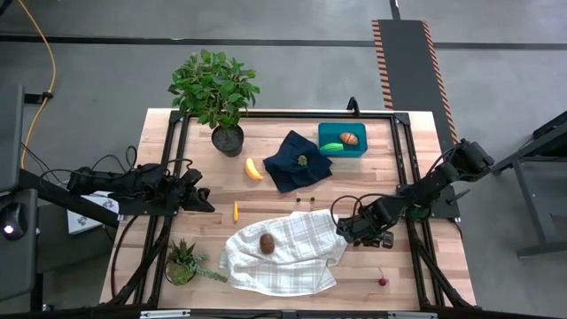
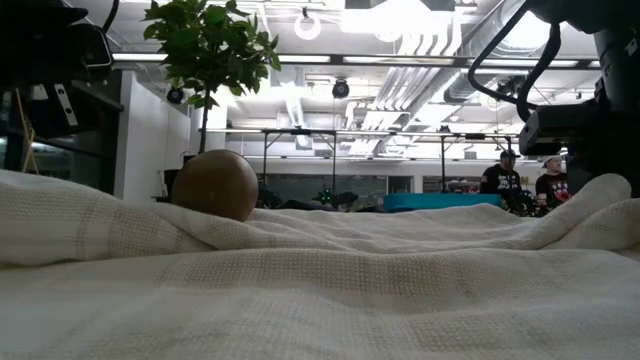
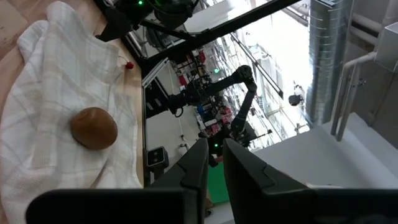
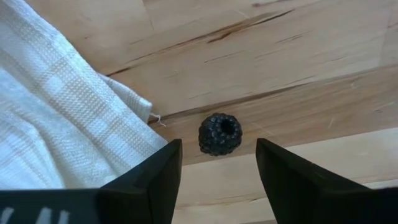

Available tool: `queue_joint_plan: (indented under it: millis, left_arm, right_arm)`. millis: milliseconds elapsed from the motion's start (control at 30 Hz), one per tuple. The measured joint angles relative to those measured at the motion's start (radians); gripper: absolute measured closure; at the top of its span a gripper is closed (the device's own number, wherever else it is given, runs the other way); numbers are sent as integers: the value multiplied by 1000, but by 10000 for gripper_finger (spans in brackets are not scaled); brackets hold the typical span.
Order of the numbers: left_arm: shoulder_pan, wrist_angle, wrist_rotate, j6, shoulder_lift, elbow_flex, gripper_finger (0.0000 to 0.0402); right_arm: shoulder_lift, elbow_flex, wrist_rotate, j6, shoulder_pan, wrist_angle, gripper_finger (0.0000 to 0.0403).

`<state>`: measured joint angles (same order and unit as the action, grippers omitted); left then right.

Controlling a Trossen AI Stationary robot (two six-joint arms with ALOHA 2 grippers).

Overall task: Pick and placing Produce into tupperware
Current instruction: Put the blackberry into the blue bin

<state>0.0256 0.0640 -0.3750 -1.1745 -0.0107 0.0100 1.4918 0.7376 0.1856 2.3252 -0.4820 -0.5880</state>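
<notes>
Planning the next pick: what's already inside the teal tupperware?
The tupperware holds a green piece and an orange-brown piece. Nothing else shows inside; anything beneath those two pieces is covered.

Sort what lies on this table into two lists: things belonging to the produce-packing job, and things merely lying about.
Job: tupperware, banana, kiwi, blackberry, cherries, orange piece.

Lying about: potted plant, small plant, navy cloth, white checked towel.

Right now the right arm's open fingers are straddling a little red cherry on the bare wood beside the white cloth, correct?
Not a cherry: the right wrist view shows a dark blackberry between the open fingers, on bare wood beside the white cloth. A red cherry lies apart, nearer the table's edge.
</notes>
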Motion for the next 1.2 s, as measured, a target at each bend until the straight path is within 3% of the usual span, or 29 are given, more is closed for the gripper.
queue_joint_plan:
  millis: [533, 1200]
  left_arm:
    - [0, 2, -19, -1, 0, 0, 362]
    - [0, 2, -18, 1, 0, 0, 362]
  right_arm:
    - [79, 1, 6, 0, 0, 69, 208]
    - [48, 0, 3, 0, 2, 27, 208]
